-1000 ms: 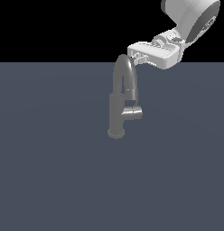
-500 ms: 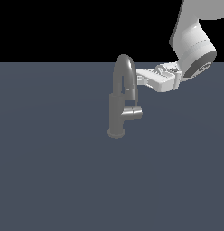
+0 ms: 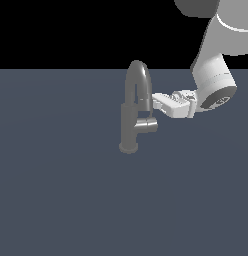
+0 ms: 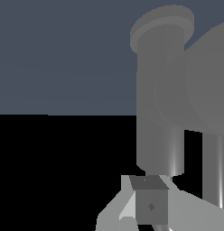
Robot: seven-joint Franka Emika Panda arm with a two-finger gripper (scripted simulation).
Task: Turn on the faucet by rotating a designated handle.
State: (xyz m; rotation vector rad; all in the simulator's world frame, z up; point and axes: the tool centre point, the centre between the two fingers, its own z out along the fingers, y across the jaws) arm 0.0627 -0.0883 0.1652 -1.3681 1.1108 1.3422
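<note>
A flat slate-grey floor (image 3: 61, 200) fills the lower three quarters of the exterior view, under a band of black. On it, just right of the frame's centre, stands the faucet (image 3: 128, 125): dull grey metal, with a thick upright cylindrical body on a round base and a tall arched gooseneck spout that rises from the body's top and curls over toward the exterior view's right, its end pointing down. The handle (image 3: 148, 125) is a short stubby cylinder with a lighter sheen, jutting horizontally from the body toward the exterior view's right, directly beneath the spout's end.

The white Panda arm (image 3: 216, 60) comes down from the upper right corner of the frame, its wrist bending toward the faucet. The gripper (image 3: 157, 101) lies roughly level, reaching in from the right, with its tip at the spout's descending end and just above the handle (whether it touches the spout cannot be told at this distance). Nothing sits between the tip and the handle except the spout's own end.

In the wrist view the faucet (image 4: 161, 94) looms close, filling the upper right of the frame, a broad rounded grey surface (image 4: 208, 81) beside it. One finger pad (image 4: 151, 205) shows at the bottom centre, but its partner cannot be made out, so whether the fingers are apart or together cannot be told.
</note>
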